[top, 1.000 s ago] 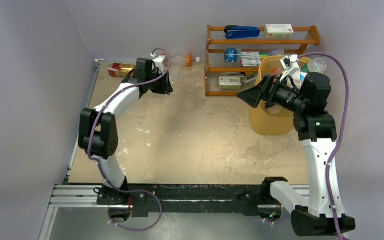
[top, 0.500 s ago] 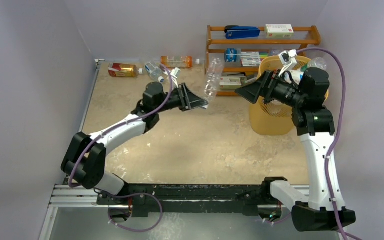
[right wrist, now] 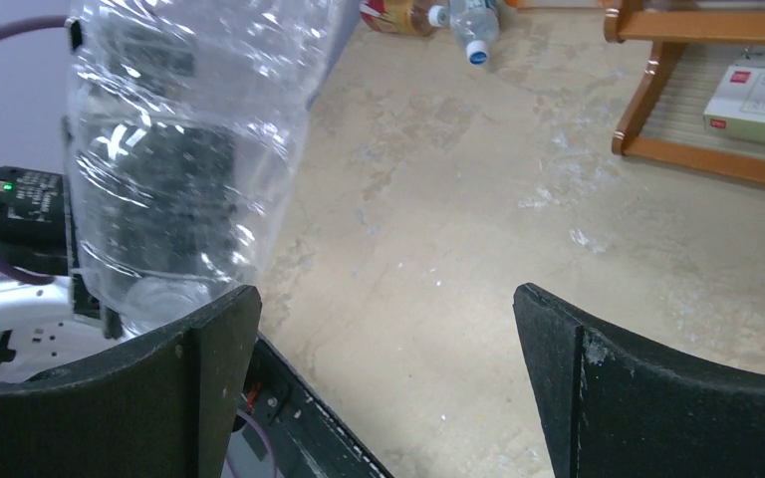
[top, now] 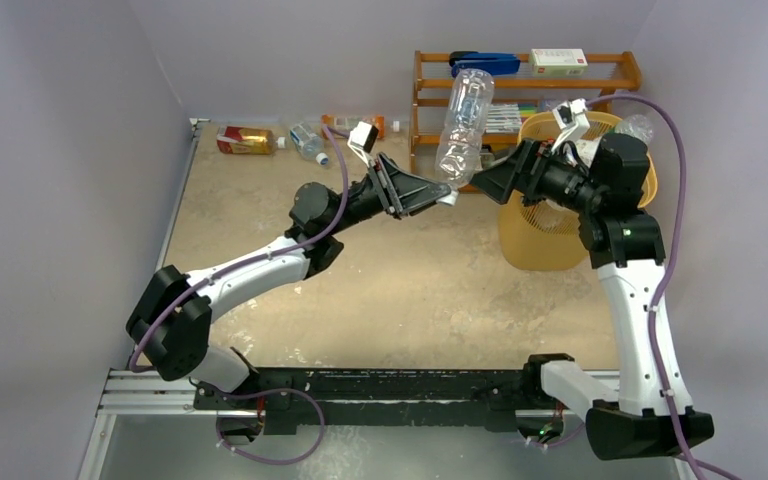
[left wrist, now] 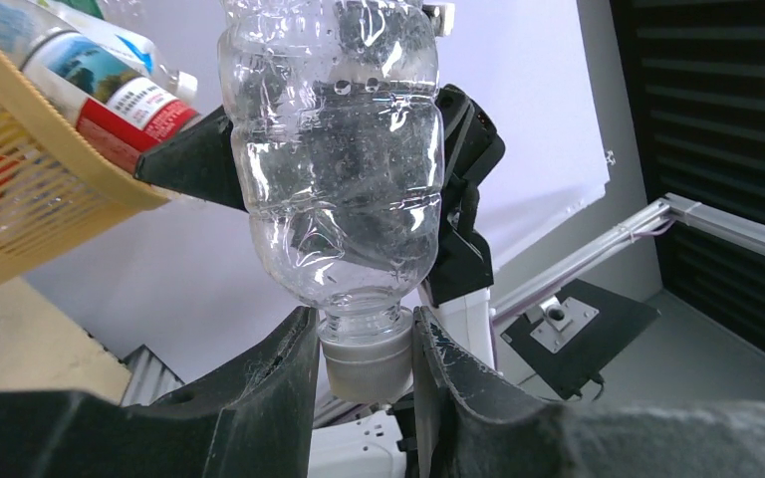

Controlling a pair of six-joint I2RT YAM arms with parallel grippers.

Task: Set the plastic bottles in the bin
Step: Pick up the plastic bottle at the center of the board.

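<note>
My left gripper [top: 442, 196] is shut on the white cap of a clear plastic bottle [top: 463, 122], held upright in the air left of the yellow-orange bin [top: 540, 235]. In the left wrist view the cap [left wrist: 366, 358] sits between my fingers with the bottle body [left wrist: 334, 159] above it, and the bin's rim [left wrist: 50, 139] holds labelled bottles [left wrist: 110, 95]. My right gripper [top: 488, 184] is open, close beside the held bottle, which shows at the left of the right wrist view [right wrist: 174, 159]. More bottles [top: 308, 142] lie at the back of the table.
A brown wooden shelf rack [top: 520, 75] with a blue stapler [top: 485, 65] and white boxes stands behind the bin. An amber bottle [top: 243, 139] and an orange one [top: 345, 123] lie at the back wall. The two arms are close together over the table's middle.
My left arm has swung from the back left toward the bin, lifting the clear bottle high and to the right. My right gripper has stayed near the bin, turning slightly.
</note>
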